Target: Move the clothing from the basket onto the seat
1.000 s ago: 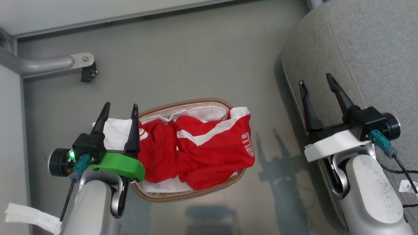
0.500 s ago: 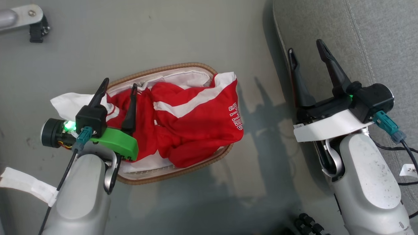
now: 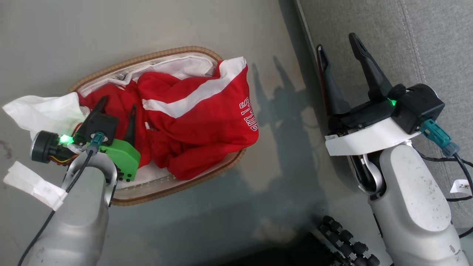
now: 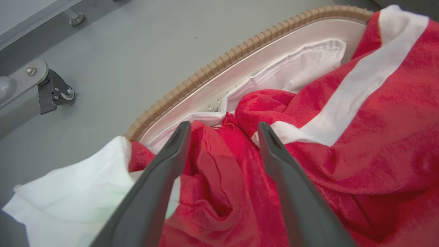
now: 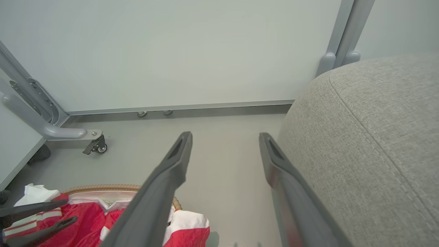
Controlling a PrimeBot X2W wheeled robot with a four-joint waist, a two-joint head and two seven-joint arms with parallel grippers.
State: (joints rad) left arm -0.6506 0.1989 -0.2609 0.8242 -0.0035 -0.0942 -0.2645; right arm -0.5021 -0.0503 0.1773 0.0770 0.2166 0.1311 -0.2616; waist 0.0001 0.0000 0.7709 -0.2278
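Note:
The clothing [image 3: 192, 122] is a heap of red garments with white stripes filling the basket [image 3: 147, 57], which stands on the grey floor. My left gripper [image 3: 118, 102] is open and low over the heap's left end. In the left wrist view its fingers straddle a red fold [image 4: 219, 171], at or just above the fabric, with the brown rim [image 4: 219, 63] beyond. My right gripper [image 3: 336, 41] is open and empty, above the left edge of the grey seat [image 3: 406, 37]. The right wrist view has the seat [image 5: 377, 137] at right and the clothing [image 5: 85, 219] at lower left.
A white part of a garment hangs over the basket's left end. A frame leg with a caster [image 5: 97, 145] stands by the back wall. A black ribbed cable bundle [image 3: 343, 240] lies near my base. Bare floor separates basket and seat.
The head camera has tilted, shifting the whole picture. Relative to the basket, my left gripper has moved from its left end in over the red clothing and lower. Both grippers stay open.

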